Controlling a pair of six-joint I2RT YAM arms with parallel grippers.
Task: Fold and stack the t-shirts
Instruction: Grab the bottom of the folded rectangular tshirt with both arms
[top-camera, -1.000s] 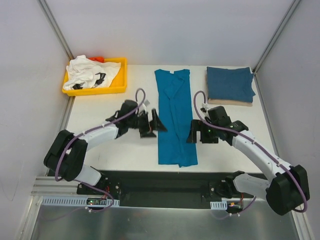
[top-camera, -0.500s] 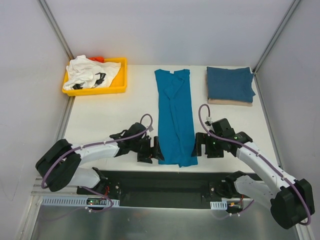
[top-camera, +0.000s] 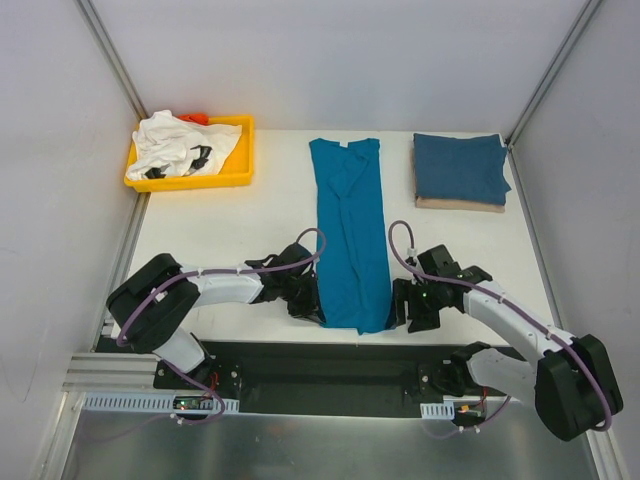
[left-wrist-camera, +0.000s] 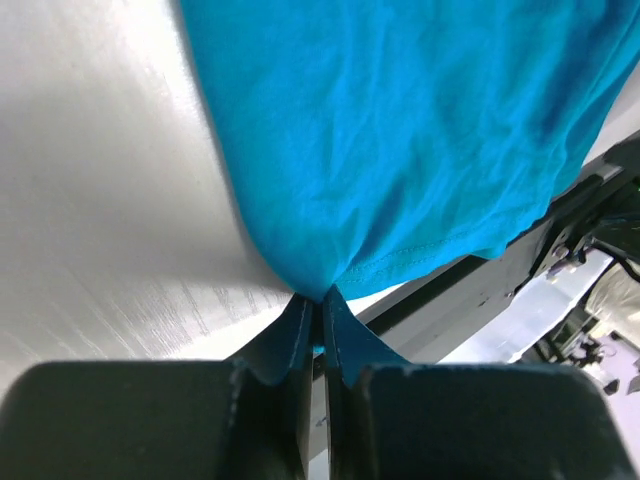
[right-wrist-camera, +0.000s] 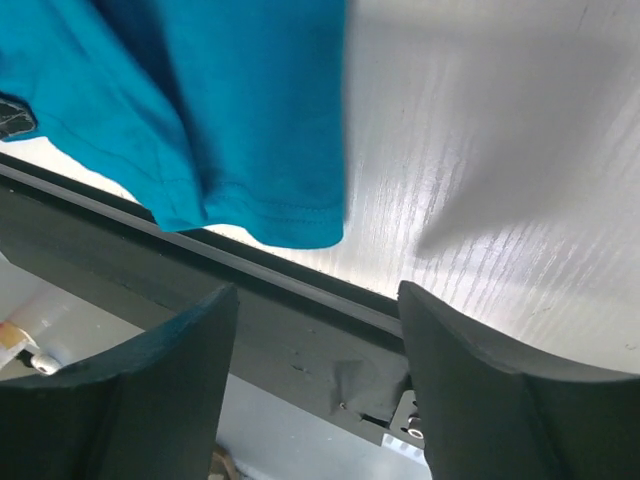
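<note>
A teal-blue t-shirt (top-camera: 348, 225) lies folded into a long strip down the middle of the table. My left gripper (top-camera: 318, 310) is at its near-left hem corner and shut on a pinch of that teal cloth (left-wrist-camera: 330, 270). My right gripper (top-camera: 399, 304) stands open beside the near-right hem corner (right-wrist-camera: 300, 225), which lies just ahead of the fingers (right-wrist-camera: 190, 340), not between them. A darker blue t-shirt (top-camera: 460, 167) lies folded at the back right. The white t-shirt with black marks (top-camera: 180, 145) sits crumpled in the tray.
The yellow tray (top-camera: 246, 150) stands at the back left, with something orange (top-camera: 197, 118) behind the white shirt. A beige layer (top-camera: 455, 204) shows under the dark blue shirt. The table's near edge and a black rail (top-camera: 350, 365) run right below both grippers.
Both grippers slid down the teal shirt's sides toward the near edge, to its hem corners. The left one closed on the corner cloth. The right one's jaws narrowed a little.
</note>
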